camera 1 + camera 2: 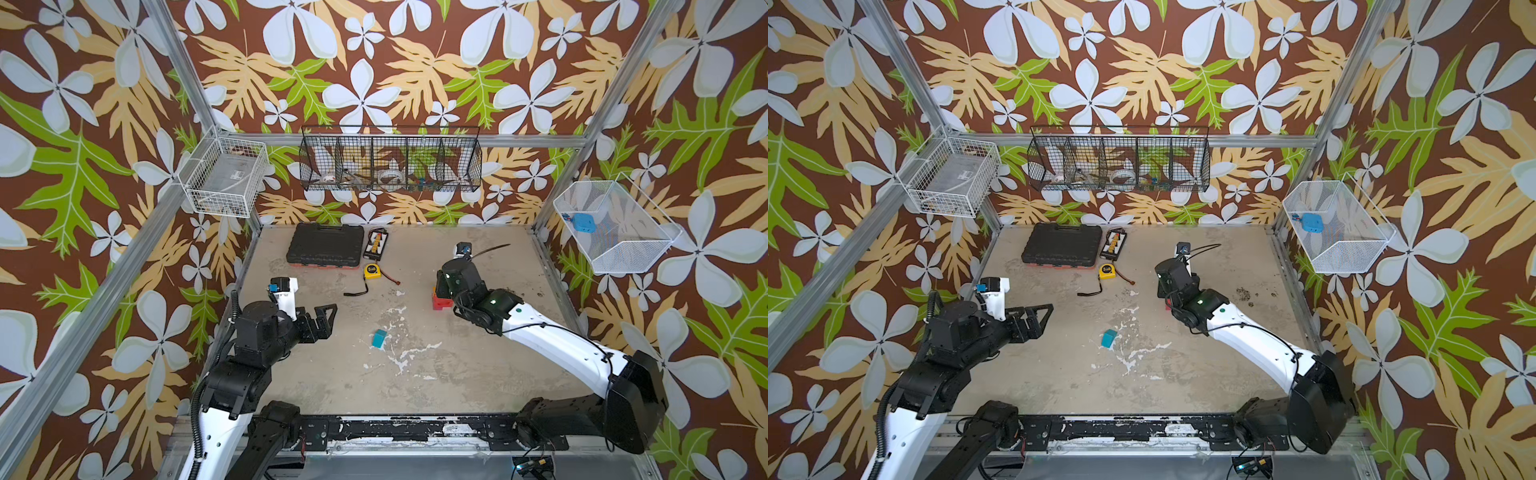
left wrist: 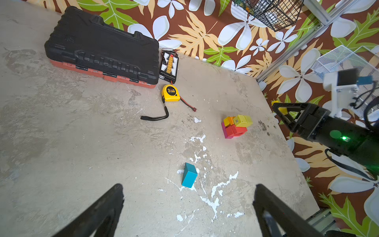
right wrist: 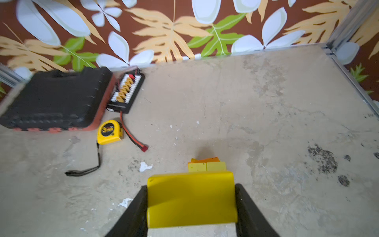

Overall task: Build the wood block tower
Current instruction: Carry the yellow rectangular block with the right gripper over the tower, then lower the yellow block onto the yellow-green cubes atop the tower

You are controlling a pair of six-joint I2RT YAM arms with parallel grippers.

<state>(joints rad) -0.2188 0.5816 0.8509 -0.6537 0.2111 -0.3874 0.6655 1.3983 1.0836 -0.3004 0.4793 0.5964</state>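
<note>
One yellow block [image 3: 190, 202] pinched in R gripper [image 3: 191, 187], long axis across jaws; I read tower [image 3: 207, 166] just ahead of it. L gripper [image 2: 189, 187] spread, farther off.

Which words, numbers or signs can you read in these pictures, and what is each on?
"3": black label of the yellow round tape measure; its smaller print is blurred.
Raised lettering on the black plastic tool case: unreadable.
Print on the black connector board: too small.
Grey cross mark: lime wood block on the tower.
</note>
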